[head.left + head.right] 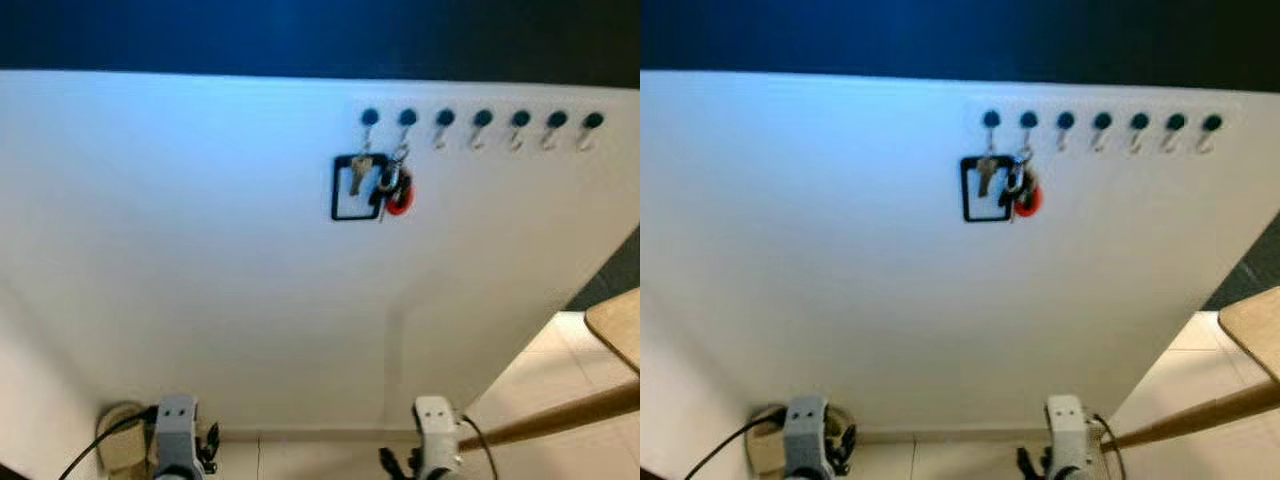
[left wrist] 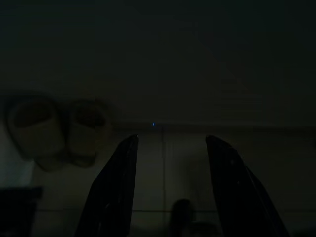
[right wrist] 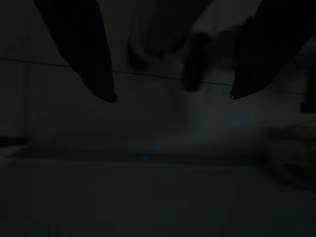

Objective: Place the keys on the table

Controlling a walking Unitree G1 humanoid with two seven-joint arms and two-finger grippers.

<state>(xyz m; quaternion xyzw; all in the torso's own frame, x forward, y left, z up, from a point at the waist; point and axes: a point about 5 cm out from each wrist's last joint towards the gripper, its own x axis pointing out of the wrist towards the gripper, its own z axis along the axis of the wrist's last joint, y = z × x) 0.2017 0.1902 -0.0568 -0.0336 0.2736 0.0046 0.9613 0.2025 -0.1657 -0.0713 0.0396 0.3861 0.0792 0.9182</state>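
right hand [image 3: 173,96] spread, hanging low, left hand [image 2: 168,187] spread too. best raised straight to the keys [image 1: 385,187], lifting the ring clear off its hook [image 1: 406,119] before turning toward the tabletop [image 1: 618,325].

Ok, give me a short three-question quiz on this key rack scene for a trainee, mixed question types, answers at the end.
1. True or false: the keys already lie on the table.
2. How many hooks does the hook rail have: A) five, B) seven, C) nine?
3. Fill in: the left pincer and the right pincer both hang low near the floor with their fingers ____.

Key
1. False: they hang from the two leftmost hooks on the white wall, with a black strap loop and a red tag.
2. B.
3. Open, holding nothing.
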